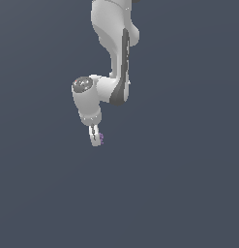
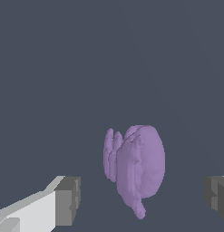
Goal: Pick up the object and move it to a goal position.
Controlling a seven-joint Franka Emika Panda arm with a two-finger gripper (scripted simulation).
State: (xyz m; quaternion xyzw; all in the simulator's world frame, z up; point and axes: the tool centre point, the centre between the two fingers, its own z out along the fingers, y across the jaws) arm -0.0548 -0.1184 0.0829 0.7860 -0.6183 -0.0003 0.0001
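Pincer (image 2: 140,199) spread wide, purple clump (image 2: 138,165) between fingers

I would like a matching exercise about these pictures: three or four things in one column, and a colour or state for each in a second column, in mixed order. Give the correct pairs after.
Column 1:
1. lumpy clump
2. gripper
3. finger pads
4. background surface

Column 2:
A. dark blue-grey, plain
B. purple
C. open, a gap on each side of the clump
D. grey, at the ends of white fingers

Pairs: 1-B, 2-C, 3-D, 4-A
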